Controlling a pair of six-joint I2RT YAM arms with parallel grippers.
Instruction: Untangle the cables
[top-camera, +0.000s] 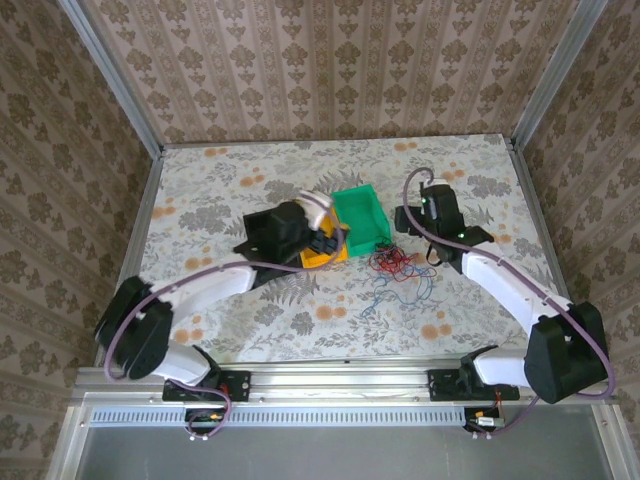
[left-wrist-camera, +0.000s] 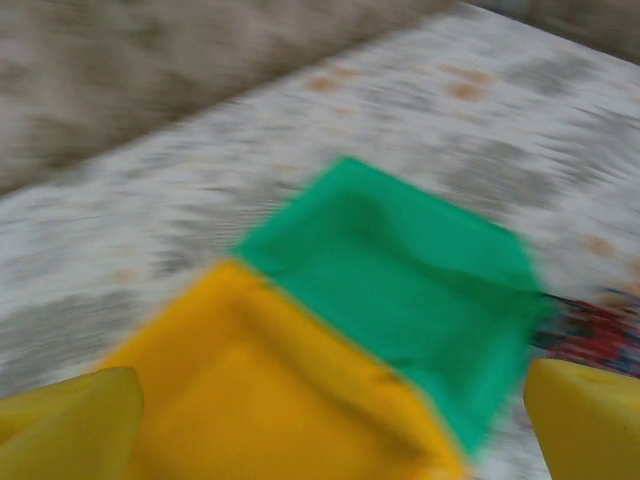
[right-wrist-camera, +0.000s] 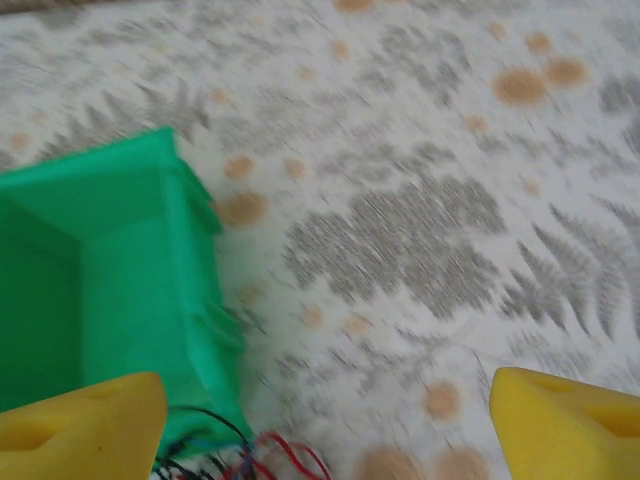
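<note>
floral-patterned table (top-camera: 300, 325) (damask walls (top-camera: 320, 70) around) bears tangled cables (top-camera: 395, 268); left hand (left-wrist-camera: 328, 425), right hand (right-wrist-camera: 328, 425) gape empty.

Right gripper (right-wrist-camera: 320, 435) had its two yellow fingertips (right-wrist-camera: 85, 430) in the bottom corners, spread wide, with a bin corner, loose cables and bare cloth between them. Green open-topped plastic bin (right-wrist-camera: 90, 280) sat at left on the white table covering with grey fern and orange blossom print (right-wrist-camera: 420, 230). Thin red and black loose cables (right-wrist-camera: 265, 455) lay at the bottom edge by the bin's near corner; touching or just beside, couldn't tell. Frame slightly blurred.
</note>
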